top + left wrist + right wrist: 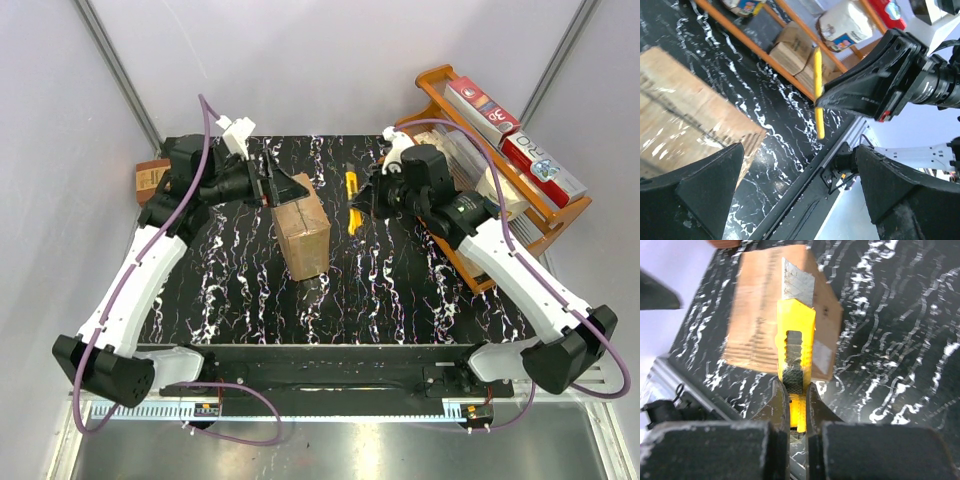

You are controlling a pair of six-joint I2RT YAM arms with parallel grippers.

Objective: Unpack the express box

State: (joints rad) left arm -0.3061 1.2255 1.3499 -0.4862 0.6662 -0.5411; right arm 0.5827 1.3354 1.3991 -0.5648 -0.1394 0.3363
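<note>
Open bench (pixel 400 290) lies in front of the express box (pixel 303 238). The left fingers (pixel 292 186) crowd its far corner. The right fingers (pixel 779 402) and their clamped knife (pixel 351 183) block its right side. The orange rack (pixel 437 82) walls the right edge.

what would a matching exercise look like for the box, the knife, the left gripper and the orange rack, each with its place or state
Things:
1. express box
2. yellow utility knife
3. left gripper
4. orange rack

Places or states:
a. open, by the far end of the box
b. beyond the table's far right corner, holding goods
c. on the black table, between the two arms
d. clamped in the right gripper, blade out

Pairs: 1-c, 2-d, 3-a, 4-b
</note>
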